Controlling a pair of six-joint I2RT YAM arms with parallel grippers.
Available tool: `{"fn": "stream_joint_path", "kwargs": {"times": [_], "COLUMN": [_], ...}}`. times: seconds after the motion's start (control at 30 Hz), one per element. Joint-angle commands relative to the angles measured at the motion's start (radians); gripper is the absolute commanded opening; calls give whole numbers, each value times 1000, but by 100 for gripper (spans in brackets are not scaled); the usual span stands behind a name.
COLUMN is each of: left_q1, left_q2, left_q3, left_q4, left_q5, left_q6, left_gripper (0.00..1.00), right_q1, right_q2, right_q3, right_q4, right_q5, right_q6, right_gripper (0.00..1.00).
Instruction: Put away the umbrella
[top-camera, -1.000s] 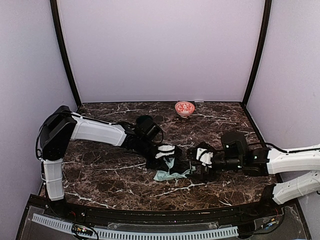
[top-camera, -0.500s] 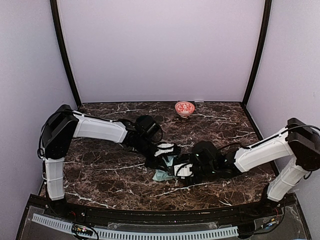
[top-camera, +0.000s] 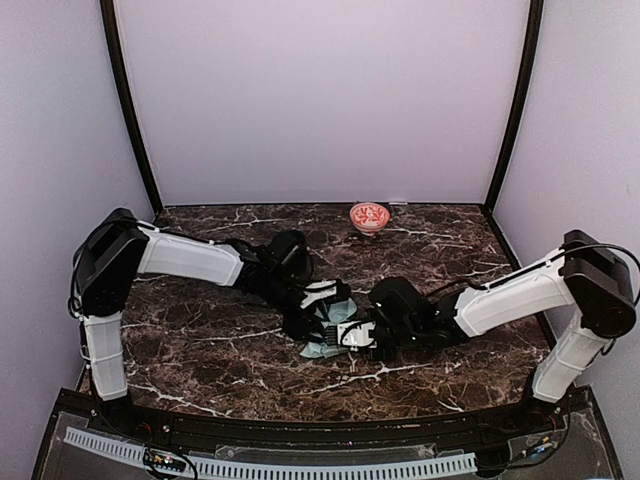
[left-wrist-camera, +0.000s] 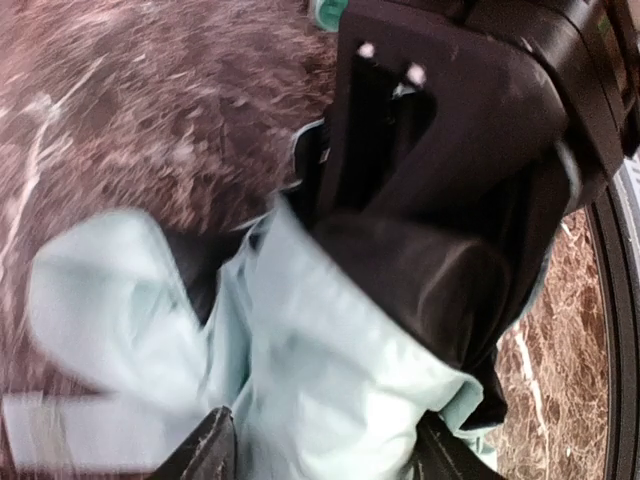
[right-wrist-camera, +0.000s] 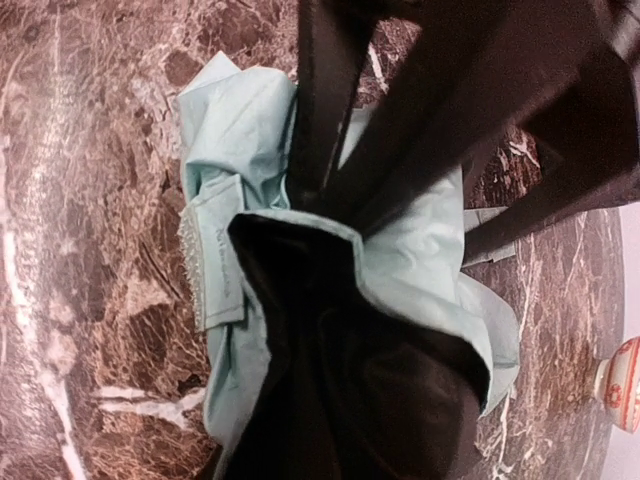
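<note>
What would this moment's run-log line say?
umbrella: crumpled on table | left gripper: straddling it, grip unclear | right gripper: pinching it

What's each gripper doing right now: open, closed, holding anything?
Left gripper: fingers apart with fabric of the umbrella between them; whether it grips cannot be told.
Right gripper: closed on the umbrella's mint fabric.

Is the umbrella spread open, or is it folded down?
Folded down but untidy: the umbrella lies as a crumpled bundle, mint fabric bunched with black lining showing; no stretched canopy.
</note>
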Motion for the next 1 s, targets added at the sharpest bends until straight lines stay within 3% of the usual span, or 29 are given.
{"fn": "stream_joint_path", "kwargs": {"times": [0.0,0.27,0.4,0.5,0.6,0.73,0.97], "left_q1": [73,93,89,77,-2,-106,-146], "left_q2": [-151,-511,-602,-599,-605,-615,-472], "left_q3": [-225,-613,-673,-642,-635,-679,-573], "left_q4": [264,718,664,565,529,609,547], "left_q5": [-234,-353,-263,-265,-322,-368,-472], "left_q6": [-144,-119,-61,-54,-18,60,338], "left_gripper": [62,59,58,53,47,56,64], "right_q1": [-3,-91,-112,-130,-168,-215,-229], "right_q2": [40,202,249,266,295,340,460], "right_q3": [29,225,268,292,329,376,472], "right_q4": [-205,-441,-482,-495,-515,-567,-709], "right_q5": [-144,-282,-305,-342,-424,-537,-657], "right_q6": [133,185,202,226,285,331,332], "right_gripper": [13,9,8,8,8,8,6]}}
